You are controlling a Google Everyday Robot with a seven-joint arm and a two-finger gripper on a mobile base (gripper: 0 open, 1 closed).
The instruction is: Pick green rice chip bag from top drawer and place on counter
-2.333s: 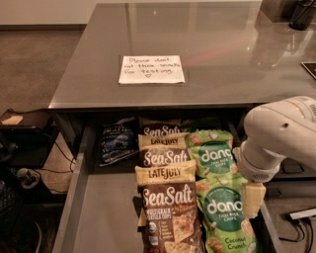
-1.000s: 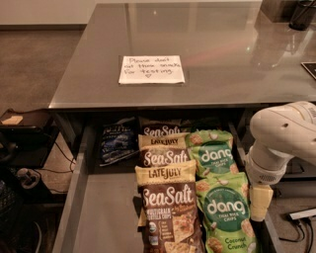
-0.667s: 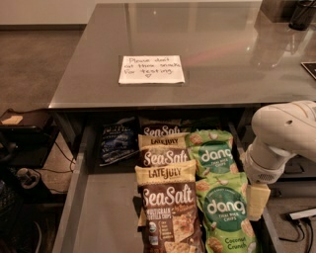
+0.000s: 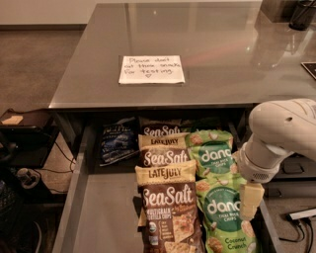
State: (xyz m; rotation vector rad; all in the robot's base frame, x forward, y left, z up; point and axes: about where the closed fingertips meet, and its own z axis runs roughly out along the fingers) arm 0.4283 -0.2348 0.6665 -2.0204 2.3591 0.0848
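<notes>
Two green rice chip bags lie in the open top drawer (image 4: 103,207), along its right side: a near one (image 4: 224,217) and a far one (image 4: 213,153). My gripper (image 4: 251,201) hangs from the white arm (image 4: 281,133) at the right, just above the right edge of the near green bag. It holds nothing that I can see. The grey counter (image 4: 222,54) lies beyond the drawer with a white handwritten note (image 4: 151,69) on it.
Brown Sea Salt bags (image 4: 168,212) lie in a row down the drawer's middle, left of the green bags. A dark blue-black bag (image 4: 117,141) lies at the back left. Dark objects (image 4: 301,12) stand at the counter's far right corner. Cables lie on the floor at left.
The arm has stayed almost still over the drawer's right side. The bags have not moved.
</notes>
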